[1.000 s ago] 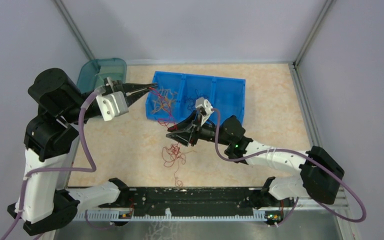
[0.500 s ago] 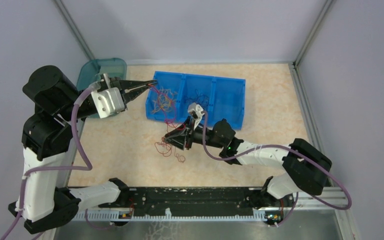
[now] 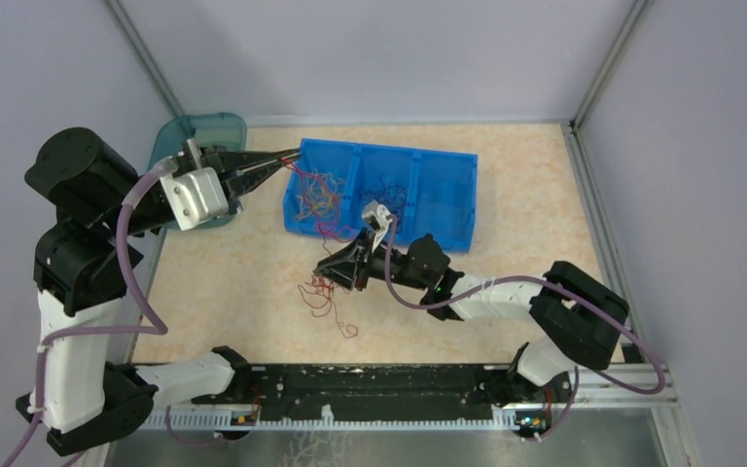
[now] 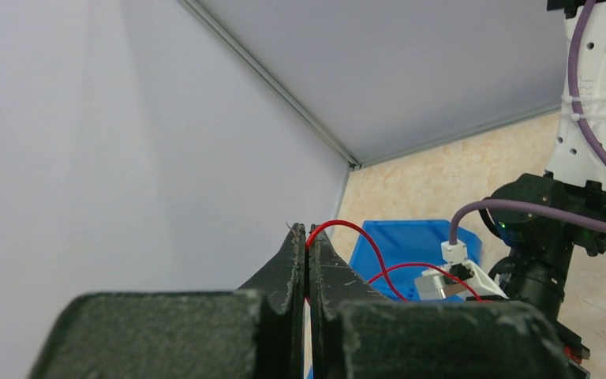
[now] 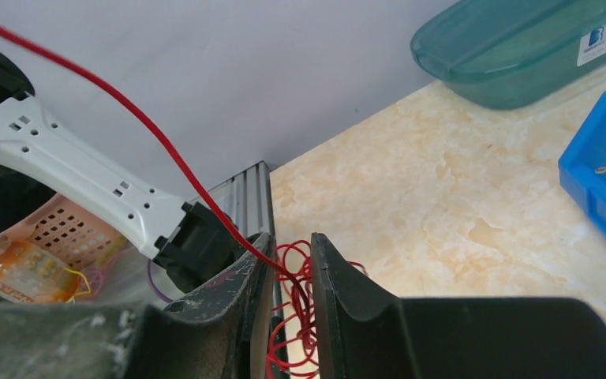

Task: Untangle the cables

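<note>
1. My left gripper (image 3: 290, 161) is pressed together on one red cable (image 4: 363, 237), by the bin (image 3: 447, 165) corner.
2. My right gripper (image 5: 290, 237) stands narrowly apart around the red tangle (image 3: 323, 297) hanging above the table (image 3: 233, 282).
3. Orange and dark cables (image 3: 316, 199) sit snarled in the bin; I judge most untangling is left.

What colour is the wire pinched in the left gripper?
Red. The wire shows best in the left wrist view, clamped in the left gripper.

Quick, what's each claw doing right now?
Left claw: closed, pinching a red cable.
Right claw: part open around red loops, not clamped.
</note>
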{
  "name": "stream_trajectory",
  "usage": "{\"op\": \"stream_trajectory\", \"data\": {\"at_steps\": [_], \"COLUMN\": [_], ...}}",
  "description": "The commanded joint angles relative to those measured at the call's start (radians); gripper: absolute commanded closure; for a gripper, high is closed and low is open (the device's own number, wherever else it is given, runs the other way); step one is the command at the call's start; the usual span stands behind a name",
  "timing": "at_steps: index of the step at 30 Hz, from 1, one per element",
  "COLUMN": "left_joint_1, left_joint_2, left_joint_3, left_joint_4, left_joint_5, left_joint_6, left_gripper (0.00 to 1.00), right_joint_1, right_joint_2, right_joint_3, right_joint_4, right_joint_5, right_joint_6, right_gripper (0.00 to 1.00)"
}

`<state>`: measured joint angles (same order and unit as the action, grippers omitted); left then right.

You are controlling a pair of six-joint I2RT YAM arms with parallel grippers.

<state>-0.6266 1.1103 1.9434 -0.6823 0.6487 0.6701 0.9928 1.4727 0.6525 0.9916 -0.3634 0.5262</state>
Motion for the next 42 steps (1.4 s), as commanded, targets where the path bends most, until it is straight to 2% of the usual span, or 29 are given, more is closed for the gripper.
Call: {"op": "stream_trajectory", "data": {"at_steps": [1,8,23,29,34,39,42], "left_joint_1": [-0.003,-0.003,-0.003,-0.003,-0.003,-0.001,0.001], "left_joint_2": [0.009,0.022,0.084,0.084,0.065,0.065,0.063], "left_joint_3": [0.042,0.072,0.226,0.242,0.223,0.245,0.243], "left_joint_4": [0.054,0.072,0.225,0.338,0.478,0.486,0.544], "left_joint_5": [0.023,0.031,0.014,-0.058,-0.132,-0.135,-0.178], "left_joint_6": [-0.033,-0.065,-0.201,-0.181,-0.180,-0.175,-0.133], "left_gripper": [1.00,1.00,1.00,1.00,1.00,1.00,1.00], "right_joint_1": [0.012,0.012,0.031,0.050,0.052,0.053,0.055], "right_joint_2": [0.061,0.132,0.166,0.158,0.157,0.153,0.153], "right_joint_3": [-0.006,-0.016,-0.035,-0.032,-0.043,-0.056,-0.072], "right_joint_4": [0.162,0.228,0.071,-0.017,-0.022,-0.015,-0.018], "right_joint_5": [0.015,0.011,0.108,0.208,0.257,0.278,0.288], "right_joint_6": [0.070,0.108,-0.019,-0.080,-0.086,-0.090,-0.092], "right_gripper": [0.76,0.79,0.77,0.73,0.72,0.72,0.72]}}
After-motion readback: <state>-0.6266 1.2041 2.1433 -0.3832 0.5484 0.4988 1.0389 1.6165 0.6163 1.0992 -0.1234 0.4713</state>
